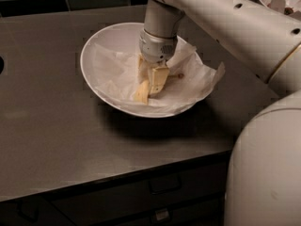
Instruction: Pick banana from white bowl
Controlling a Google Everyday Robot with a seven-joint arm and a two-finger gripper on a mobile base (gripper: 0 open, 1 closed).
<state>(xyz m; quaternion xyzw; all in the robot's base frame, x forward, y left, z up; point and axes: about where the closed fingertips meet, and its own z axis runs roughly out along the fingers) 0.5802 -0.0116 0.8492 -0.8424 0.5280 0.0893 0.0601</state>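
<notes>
One step at a time: judged best to clamp squarely across the middle of the banana [141, 93], then lift straight up, so as not to drag the paper [113, 69] or tip the white bowl [94, 46] on the counter [47, 126]. Found the end effector [151, 81] low inside the bowl, directly over the banana lying on the paper; could not tell whether clamped or spread.

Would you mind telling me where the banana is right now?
In the camera view, the banana lies on the crumpled paper near the middle of the white bowl, and the gripper is down in the bowl right over it.
</notes>
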